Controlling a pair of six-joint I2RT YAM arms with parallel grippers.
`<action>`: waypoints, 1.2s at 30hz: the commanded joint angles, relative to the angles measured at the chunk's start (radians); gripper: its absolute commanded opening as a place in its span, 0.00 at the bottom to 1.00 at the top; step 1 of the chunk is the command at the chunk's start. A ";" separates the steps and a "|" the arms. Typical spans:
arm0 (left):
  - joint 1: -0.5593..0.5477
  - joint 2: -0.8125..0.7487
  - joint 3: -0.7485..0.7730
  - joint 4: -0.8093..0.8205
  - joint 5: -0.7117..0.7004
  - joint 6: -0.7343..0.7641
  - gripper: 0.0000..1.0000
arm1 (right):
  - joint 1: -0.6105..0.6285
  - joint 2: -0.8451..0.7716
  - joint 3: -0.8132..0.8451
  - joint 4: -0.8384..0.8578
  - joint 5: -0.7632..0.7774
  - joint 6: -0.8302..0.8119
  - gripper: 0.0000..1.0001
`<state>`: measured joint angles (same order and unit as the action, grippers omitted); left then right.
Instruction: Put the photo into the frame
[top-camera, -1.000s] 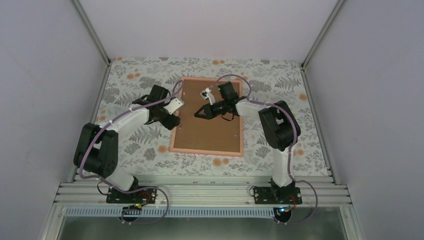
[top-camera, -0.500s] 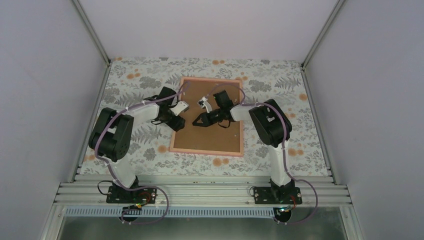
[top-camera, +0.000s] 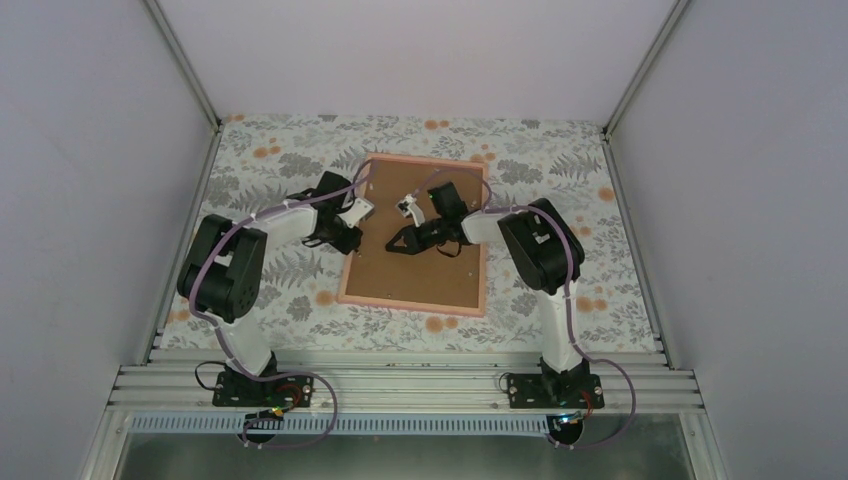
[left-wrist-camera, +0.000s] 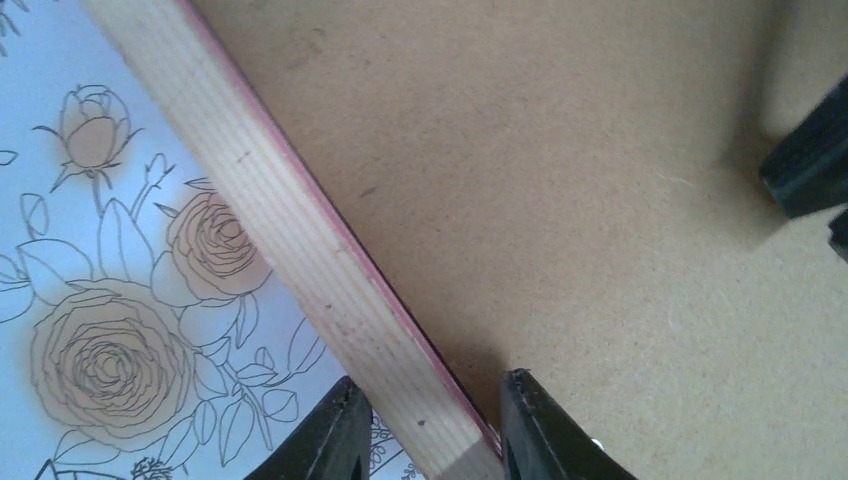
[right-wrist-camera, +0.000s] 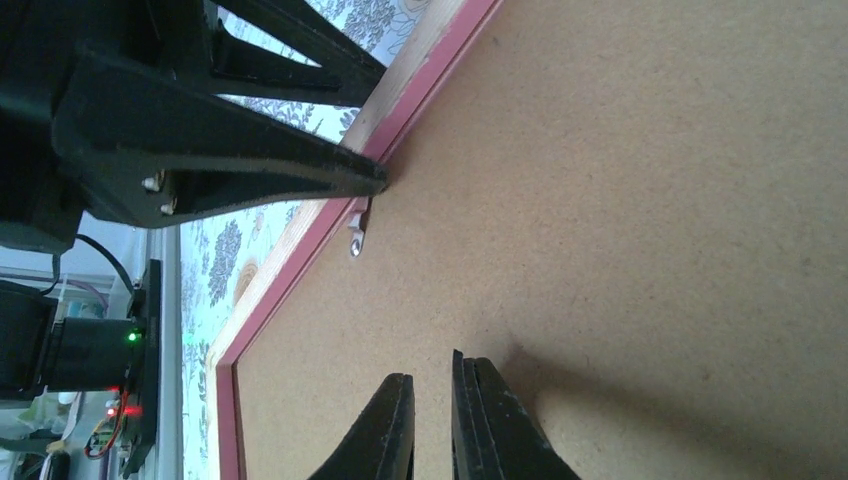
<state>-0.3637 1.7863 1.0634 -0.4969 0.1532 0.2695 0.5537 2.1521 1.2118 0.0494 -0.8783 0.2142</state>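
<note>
The left tool (left-wrist-camera: 425, 425) straddles the frame (left-wrist-camera: 330, 280) edge, fingers apart; the right tool (right-wrist-camera: 432, 425), nearly closed, presses the brown backing (top-camera: 420, 270).

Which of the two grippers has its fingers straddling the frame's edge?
The left gripper: its fingers sit one on each side of the pink frame rail. The right gripper has its fingers nearly together over the brown backing board, away from the rail.
</note>
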 joint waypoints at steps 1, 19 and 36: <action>-0.007 -0.010 -0.042 -0.071 0.023 0.088 0.28 | -0.010 0.021 -0.050 -0.050 0.073 -0.005 0.12; -0.013 -0.057 0.058 -0.080 0.135 -0.082 0.60 | -0.001 -0.059 -0.181 0.009 0.117 0.069 0.10; -0.073 -0.162 -0.005 -0.189 0.187 0.700 0.66 | -0.002 -0.029 -0.158 -0.008 0.134 0.051 0.08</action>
<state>-0.4015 1.5898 1.0622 -0.6453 0.3397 0.7235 0.5552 2.0785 1.0695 0.1265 -0.8703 0.2710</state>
